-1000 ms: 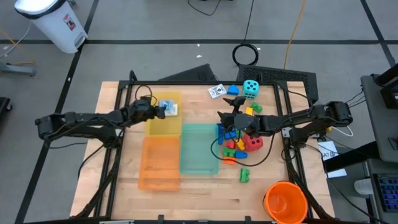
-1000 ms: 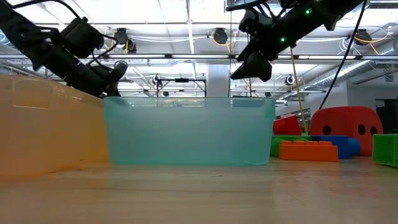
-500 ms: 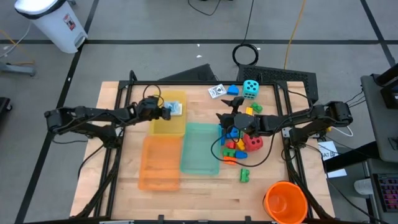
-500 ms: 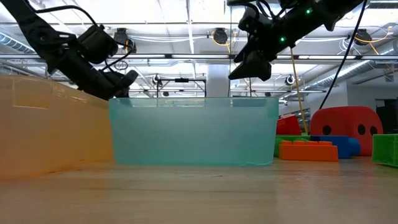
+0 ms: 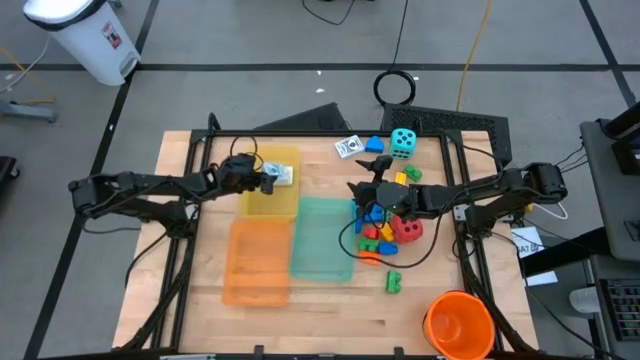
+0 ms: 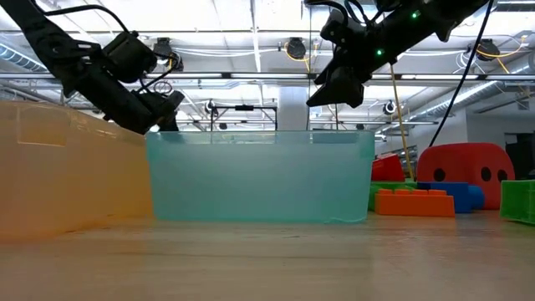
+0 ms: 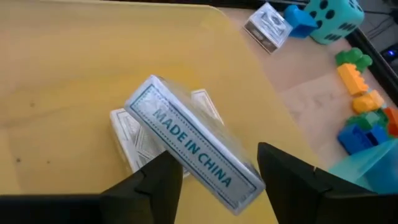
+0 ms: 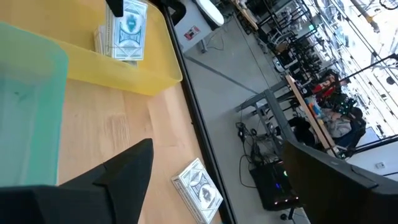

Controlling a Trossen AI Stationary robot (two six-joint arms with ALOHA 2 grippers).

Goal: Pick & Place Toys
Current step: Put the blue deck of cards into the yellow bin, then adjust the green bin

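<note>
The left claw (image 5: 268, 178) is seen parted over the yellow tray (image 5: 262, 205), with a white card box (image 7: 193, 144) lying tilted between its fingers (image 7: 149, 186) on other white cards (image 7: 134, 135); whether the fingers touch the box cannot be told. The teal tray (image 5: 320, 240) stands empty beside it. The right claw (image 5: 372, 192) is held wide apart, grasping nothing, above the brick pile (image 5: 378, 235) and red die (image 5: 408, 228). The bricks beneath that claw are partly hidden. Another card (image 5: 349, 147) and the teal die (image 5: 402, 142) lie at the counter's (image 5: 330, 310) far edge.
</note>
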